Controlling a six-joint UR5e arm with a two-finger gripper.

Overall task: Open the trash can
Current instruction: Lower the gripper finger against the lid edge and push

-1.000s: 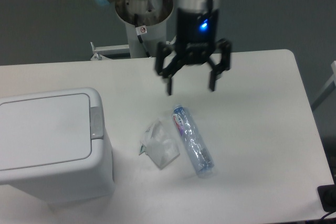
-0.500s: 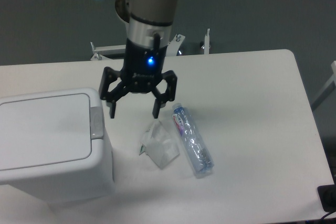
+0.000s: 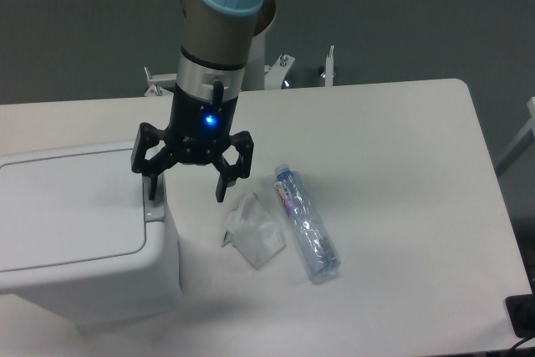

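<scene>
The trash can (image 3: 79, 232) is a big white boxy bin at the left front of the table, its flat lid down. Its small grey latch (image 3: 155, 206) sits on the lid's right edge. My gripper (image 3: 186, 192) hangs open just above and to the right of that edge, fingers pointing down. The left fingertip (image 3: 151, 191) is right over the latch; I cannot tell whether it touches. The right fingertip (image 3: 221, 192) is out past the bin's side, above the table. Nothing is between the fingers.
A crumpled clear plastic bag (image 3: 253, 229) lies on the white table (image 3: 401, 165) just right of the bin. A clear plastic bottle (image 3: 305, 223) lies beside the bag. The arm's base stands behind the table's back edge.
The gripper has swung left and down from over the table's middle to the bin's right edge, staying open. The bin, bag and bottle have not moved.
</scene>
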